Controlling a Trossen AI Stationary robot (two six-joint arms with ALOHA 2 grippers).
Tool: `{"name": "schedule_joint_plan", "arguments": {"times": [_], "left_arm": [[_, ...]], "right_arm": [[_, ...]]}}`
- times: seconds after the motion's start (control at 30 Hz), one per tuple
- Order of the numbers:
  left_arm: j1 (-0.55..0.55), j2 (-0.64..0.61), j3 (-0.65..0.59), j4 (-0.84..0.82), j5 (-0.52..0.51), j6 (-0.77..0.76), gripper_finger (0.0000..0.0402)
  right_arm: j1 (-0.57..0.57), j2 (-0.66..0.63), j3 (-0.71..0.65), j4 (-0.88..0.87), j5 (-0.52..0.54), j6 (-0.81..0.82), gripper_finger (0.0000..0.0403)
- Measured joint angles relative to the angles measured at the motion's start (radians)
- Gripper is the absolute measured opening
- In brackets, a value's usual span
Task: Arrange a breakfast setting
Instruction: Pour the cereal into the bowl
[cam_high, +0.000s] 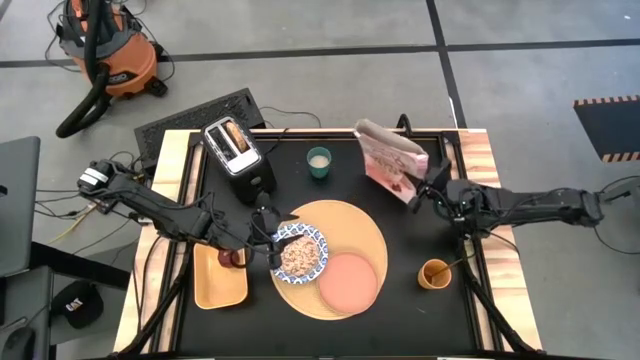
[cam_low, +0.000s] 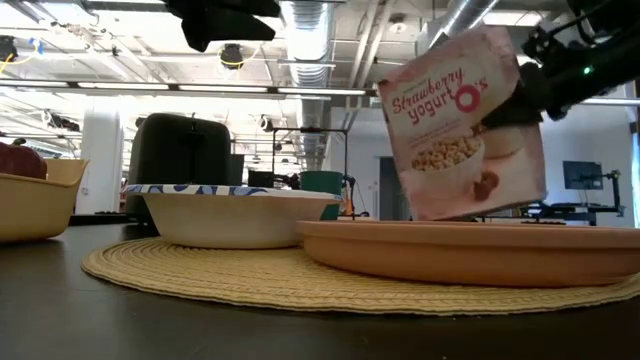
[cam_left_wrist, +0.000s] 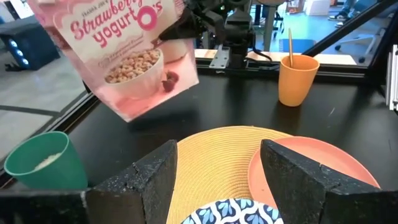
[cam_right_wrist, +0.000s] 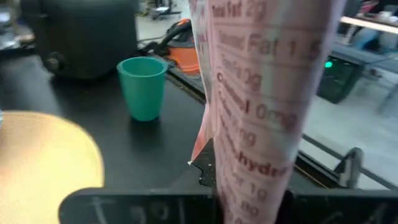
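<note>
Bowl (cam_high: 300, 254): ceramic-looking, likely breakable; take by rim, on board (cam_high: 365, 225).
Left gripper (cam_high: 268, 240): fingers apart, over bowl.
Right gripper (cam_high: 418, 193): clamped on cereal bag (cam_high: 390, 160).

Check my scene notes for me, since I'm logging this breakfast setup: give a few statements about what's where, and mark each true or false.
1. The right gripper holds the cereal bag off the table. True.
2. The patterned bowl is empty. False: it holds cereal.
3. The pink plate sits on the round woven mat. True.
4. The orange cup stands on the mat. False: it stands on the black table, off to the mat's side, with a spoon in it.
5. The left gripper is shut on the bowl. False: its fingers are open, just beside the bowl's rim.
6. The green cup stands near the toaster. True.
</note>
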Motion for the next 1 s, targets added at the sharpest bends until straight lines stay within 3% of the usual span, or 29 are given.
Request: {"name": "schedule_joint_plan", "arguments": {"times": [0.27, 0.67, 1.0], "left_arm": [[0.000, 0.000, 0.000, -0.002, 0.000, -0.013, 0.0218], [0.000, 0.000, 0.000, 0.001, -0.002, -0.008, 0.0218], [0.001, 0.000, -0.001, 0.002, -0.003, -0.007, 0.0218]], "right_arm": [[-0.108, -0.043, -0.088, 0.044, -0.007, -0.020, 0.0029], [-0.161, -0.043, -0.117, -0.001, -0.012, 0.069, 0.0070], [-0.160, -0.042, -0.117, -0.004, -0.024, 0.076, 0.0162]]}}
